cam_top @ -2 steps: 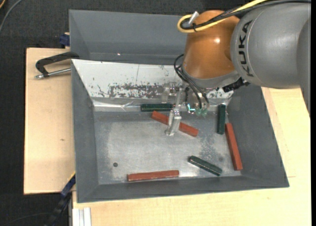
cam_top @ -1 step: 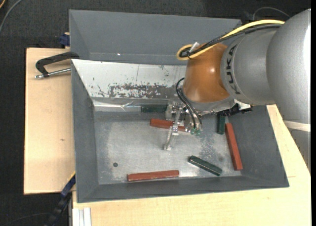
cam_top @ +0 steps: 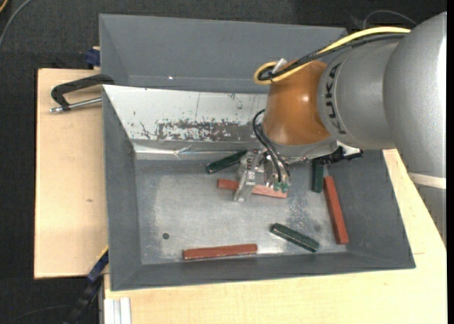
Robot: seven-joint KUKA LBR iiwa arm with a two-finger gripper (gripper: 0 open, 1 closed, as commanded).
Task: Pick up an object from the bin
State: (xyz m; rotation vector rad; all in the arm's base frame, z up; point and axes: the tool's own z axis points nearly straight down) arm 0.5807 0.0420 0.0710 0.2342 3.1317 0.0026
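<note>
Where the jaws hover, red stick (cam_top: 227,185) lies below.

The hand (cam_top: 250,177) is seen low over the middle of the grey metal bin (cam_top: 177,209), carried by the arm (cam_top: 383,88), which is brought in from the right under an orange cover (cam_top: 294,110). A flat red piece (cam_top: 264,190) is laid on the bin floor directly beneath the hand; whether the two touch cannot be told. A tilted dark green marker (cam_top: 225,162) is placed just to its left. A long red stick (cam_top: 336,210) and a short dark green piece (cam_top: 316,175) are found toward the right wall. Near the front, another dark green marker (cam_top: 294,237) and a red bar (cam_top: 220,251) are laid well apart from the hand.
</note>
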